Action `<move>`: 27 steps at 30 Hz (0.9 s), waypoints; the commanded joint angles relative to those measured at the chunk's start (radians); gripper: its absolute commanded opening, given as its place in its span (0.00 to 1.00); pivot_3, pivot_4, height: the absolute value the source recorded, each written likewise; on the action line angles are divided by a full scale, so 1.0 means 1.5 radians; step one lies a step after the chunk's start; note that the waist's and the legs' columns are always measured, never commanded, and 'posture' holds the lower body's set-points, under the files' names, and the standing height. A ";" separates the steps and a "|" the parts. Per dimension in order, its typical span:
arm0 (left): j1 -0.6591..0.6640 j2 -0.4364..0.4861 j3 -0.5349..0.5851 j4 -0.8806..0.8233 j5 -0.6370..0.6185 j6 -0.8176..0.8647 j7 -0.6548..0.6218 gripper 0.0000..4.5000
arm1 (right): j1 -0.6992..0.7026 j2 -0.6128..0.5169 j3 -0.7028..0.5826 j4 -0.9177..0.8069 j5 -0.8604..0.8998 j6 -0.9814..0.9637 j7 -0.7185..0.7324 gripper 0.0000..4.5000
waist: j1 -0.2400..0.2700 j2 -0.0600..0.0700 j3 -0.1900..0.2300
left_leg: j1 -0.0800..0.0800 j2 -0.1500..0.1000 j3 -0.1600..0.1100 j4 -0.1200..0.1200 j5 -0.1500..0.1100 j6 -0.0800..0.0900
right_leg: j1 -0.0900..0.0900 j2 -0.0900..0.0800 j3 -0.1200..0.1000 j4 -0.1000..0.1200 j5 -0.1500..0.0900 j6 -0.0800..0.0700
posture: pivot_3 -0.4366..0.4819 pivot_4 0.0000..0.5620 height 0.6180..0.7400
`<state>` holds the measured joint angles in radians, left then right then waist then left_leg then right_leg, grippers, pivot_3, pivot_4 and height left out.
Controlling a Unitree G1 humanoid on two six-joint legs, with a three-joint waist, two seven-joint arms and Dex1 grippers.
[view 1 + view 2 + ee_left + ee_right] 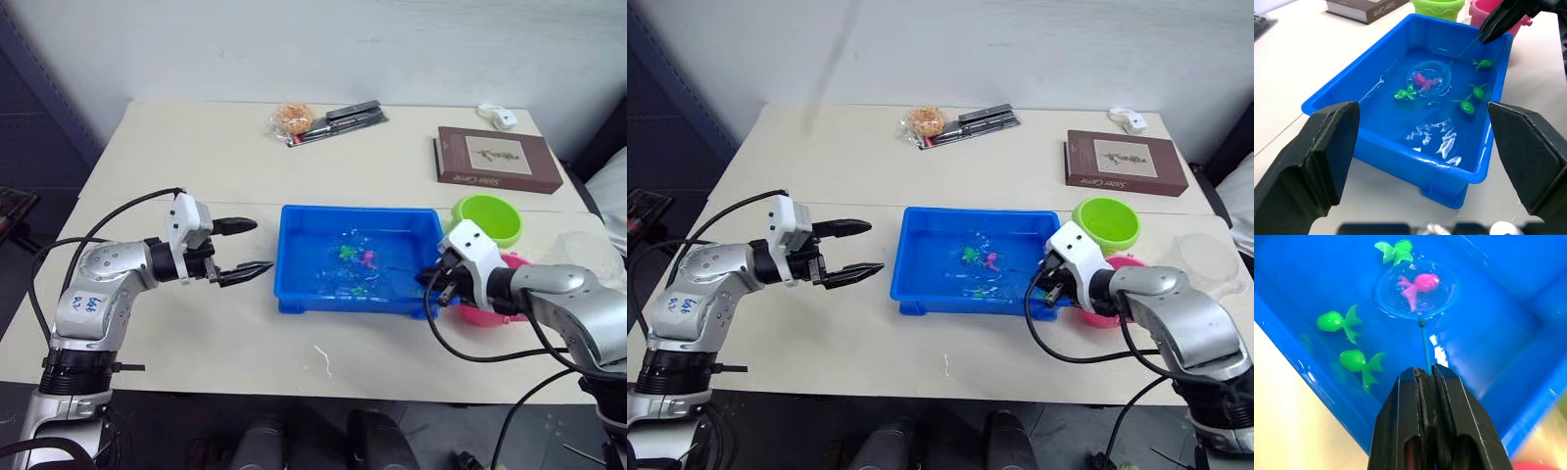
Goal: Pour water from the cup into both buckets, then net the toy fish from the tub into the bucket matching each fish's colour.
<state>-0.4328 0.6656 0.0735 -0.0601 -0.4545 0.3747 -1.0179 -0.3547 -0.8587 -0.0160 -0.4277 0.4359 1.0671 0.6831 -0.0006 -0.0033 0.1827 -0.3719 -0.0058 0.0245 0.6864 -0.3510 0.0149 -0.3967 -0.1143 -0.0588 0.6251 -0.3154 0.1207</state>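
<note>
The blue tub [294, 294] holds water and several toy fish. My right gripper [1425, 374] is shut on the thin handle of a small net [1424, 345] at the tub's right end. The net's hoop lies in the water around a pink fish [1418, 286]. Green fish [1334, 322] float close by. My left gripper [262, 245] is open and empty, just left of the tub. The green bucket [487, 219] stands right of the tub. The pink bucket [480, 315] is partly hidden behind my right gripper. The clear cup [1205, 257] sits at the far right.
A brown book [498, 160] lies at the back right. A wrapped snack [293, 119] and a black tool [348, 115] sit at the back middle, and a small white object [502, 117] is at the far right corner. Bare tabletop lies in front of the tub.
</note>
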 commanded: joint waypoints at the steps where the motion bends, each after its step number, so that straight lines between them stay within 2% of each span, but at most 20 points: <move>1: -0.012 -0.001 0.003 0.002 0.000 -0.017 -0.006 0.99 | 0.019 -0.036 -0.039 -0.019 0.008 0.004 0.013 0.00 | 0.000 0.000 0.000 | 0.000 0.000 0.000 0.000 0.000 0.000 | 0.000 0.000 0.000 0.000 0.000 0.000 | 0.48 0.27 0.99; 8: -0.017 -0.006 -0.003 0.013 0.001 -0.027 -0.012 0.99 | 0.065 -0.076 -0.087 -0.010 0.008 -0.028 0.032 0.00 | 0.001 0.000 0.000 | 0.000 0.000 0.000 0.000 0.000 0.000 | 0.000 0.000 0.000 0.000 0.000 0.000 | 0.48 0.27 0.99; 12: -0.020 -0.010 -0.005 0.018 0.000 -0.033 -0.016 0.99 | 0.110 -0.105 -0.144 -0.016 0.028 -0.064 0.087 0.00 | 0.003 0.000 0.000 | 0.000 0.000 0.000 0.000 0.000 0.000 | 0.000 0.000 0.000 0.000 0.000 0.000 | 0.48 0.27 0.99; 18: -0.031 -0.020 -0.011 0.026 -0.005 -0.041 -0.030 0.99 | 0.198 -0.091 -0.250 -0.055 0.080 -0.157 0.173 0.00 | 0.010 0.000 0.000 | 0.001 0.000 0.000 0.000 0.000 0.000 | 0.001 0.000 0.000 -0.001 0.000 0.000 | 0.48 0.27 0.99; 22: -0.042 -0.036 -0.014 0.023 -0.020 -0.037 -0.042 0.99 | 0.251 -0.085 -0.284 -0.075 0.071 -0.205 0.178 0.00 | 0.014 0.000 0.000 | 0.001 0.000 0.000 0.000 0.000 0.000 | 0.001 0.000 0.000 -0.001 0.000 0.000 | 0.48 0.27 0.99; 27: -0.043 -0.064 -0.034 0.004 -0.054 -0.013 -0.073 0.99 | 0.344 -0.018 -0.397 -0.119 0.095 -0.218 0.155 0.00 | 0.020 0.000 0.000 | 0.001 0.000 -0.001 0.000 0.000 0.000 | 0.002 0.000 -0.001 -0.001 0.000 0.000 | 0.48 0.27 0.99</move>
<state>-0.4853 0.5698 0.0322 -0.0199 -0.5081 0.3509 -1.0999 0.1364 -0.9026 -0.5321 -0.5682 0.5614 0.7586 0.9287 0.0289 -0.0034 0.1827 -0.3710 -0.0063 0.0233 0.6868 -0.3509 0.0150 -0.3936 -0.1139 -0.0608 0.6238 -0.3152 0.1211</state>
